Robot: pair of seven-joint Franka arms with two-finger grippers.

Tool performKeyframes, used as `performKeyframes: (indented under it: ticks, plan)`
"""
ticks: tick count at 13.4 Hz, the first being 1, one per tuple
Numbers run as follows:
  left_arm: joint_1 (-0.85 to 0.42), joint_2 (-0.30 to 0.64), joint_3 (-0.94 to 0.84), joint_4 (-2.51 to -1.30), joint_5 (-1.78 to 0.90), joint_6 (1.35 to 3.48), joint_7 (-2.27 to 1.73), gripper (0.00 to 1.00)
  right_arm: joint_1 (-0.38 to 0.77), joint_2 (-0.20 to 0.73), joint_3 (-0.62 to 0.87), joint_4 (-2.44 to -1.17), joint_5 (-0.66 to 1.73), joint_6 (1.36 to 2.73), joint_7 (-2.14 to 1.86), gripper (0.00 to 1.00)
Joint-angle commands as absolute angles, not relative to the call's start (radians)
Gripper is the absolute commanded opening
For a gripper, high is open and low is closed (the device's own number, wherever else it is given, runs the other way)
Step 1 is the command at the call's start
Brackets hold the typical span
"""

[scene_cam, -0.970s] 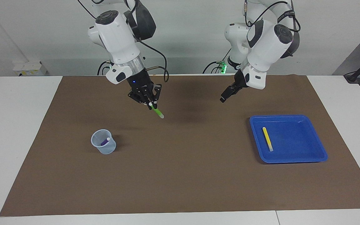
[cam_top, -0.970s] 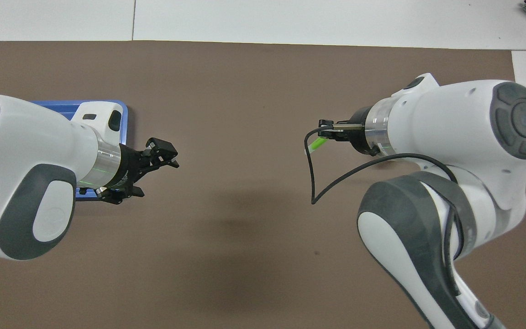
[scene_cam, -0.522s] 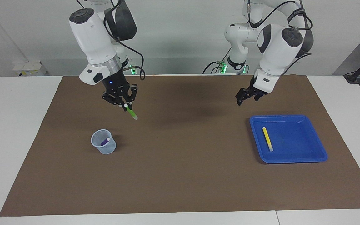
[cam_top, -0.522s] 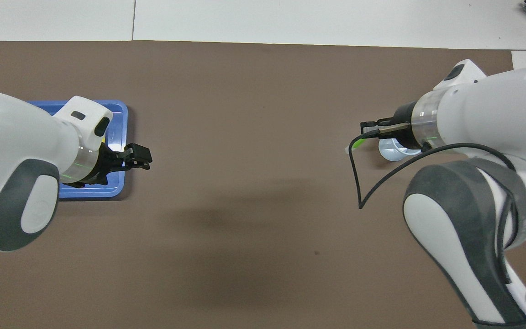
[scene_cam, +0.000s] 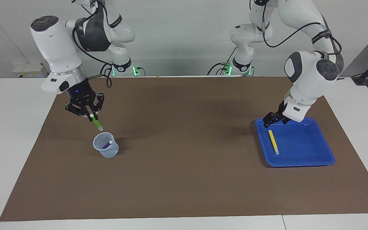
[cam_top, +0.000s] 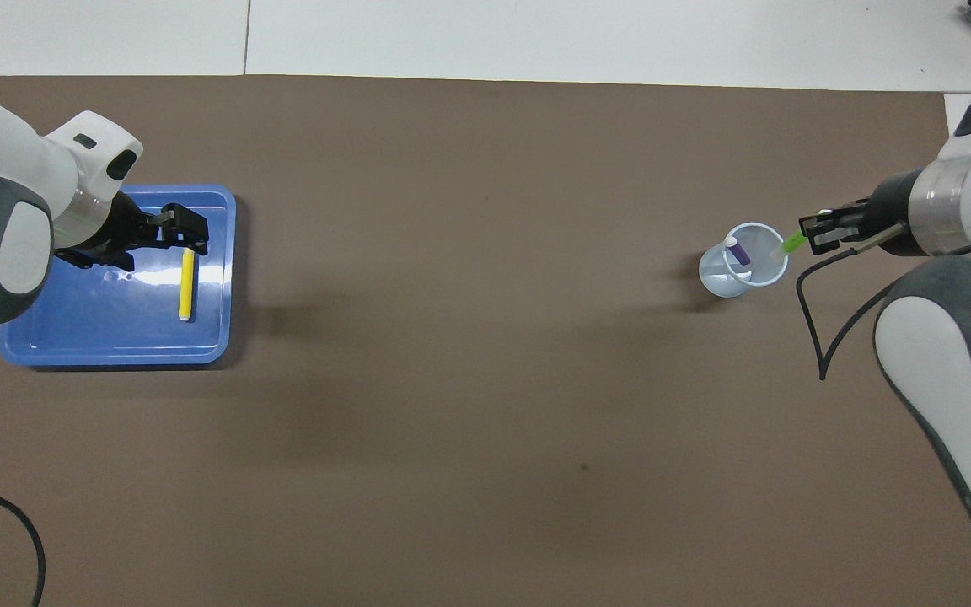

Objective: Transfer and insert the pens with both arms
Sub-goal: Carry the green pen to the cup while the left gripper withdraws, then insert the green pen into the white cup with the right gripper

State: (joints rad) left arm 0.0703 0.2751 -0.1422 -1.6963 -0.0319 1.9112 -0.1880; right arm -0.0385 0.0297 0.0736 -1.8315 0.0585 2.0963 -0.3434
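Note:
My right gripper is shut on the upper end of the green pen. The pen hangs tilted, with its pale tip just above the rim of the clear cup. A purple pen leans inside that cup. My left gripper is open and holds nothing. It hovers over the blue tray, well above one end of the yellow pen lying in the tray.
A brown mat covers most of the white table. The cup stands toward the right arm's end and the tray toward the left arm's end. A black cable loops below the right wrist.
The right arm has carried the green pen from over the mat's middle toward its own end, to just above the cup. The left gripper has swung back and down over the tray.

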Motion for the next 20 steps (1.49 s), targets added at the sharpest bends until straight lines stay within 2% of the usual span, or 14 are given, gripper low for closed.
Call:
performKeyframes:
  ticks: [1,6,10,13,14,15,17,20]
  plan:
    - [0.109,0.417,-0.150,-1.563,-0.012,1.917,-0.103,1.00,-0.058,0.047,0.091,-1.911,0.041,2.230,-0.370,0.00]
    - [0.110,0.480,-0.149,-1.572,0.002,2.037,-0.071,0.99,-0.075,0.094,0.091,-1.930,0.041,2.284,-0.364,0.00]
    - [0.112,0.468,-0.149,-1.676,0.000,2.123,-0.052,0.93,-0.075,0.097,0.092,-1.960,0.060,2.284,-0.293,0.00]
    - [0.149,0.465,-0.147,-1.704,0.000,2.147,-0.008,0.90,-0.078,0.097,0.091,-1.967,0.147,2.278,-0.262,0.00]
    - [0.149,0.460,-0.147,-1.724,0.000,2.166,-0.008,0.88,-0.080,0.097,0.091,-1.965,0.159,2.279,-0.262,0.08]
    - [0.147,0.459,-0.149,-1.738,0.000,2.178,-0.008,0.85,-0.081,0.097,0.091,-1.967,0.160,2.279,-0.264,0.20]
    - [0.147,0.453,-0.149,-1.755,-0.002,2.184,-0.008,0.81,-0.080,0.097,0.091,-1.965,0.160,2.283,-0.265,0.98]
    - [0.146,0.443,-0.150,-1.790,-0.002,2.223,-0.008,0.77,-0.081,0.097,0.091,-1.964,0.160,2.278,-0.264,1.00]
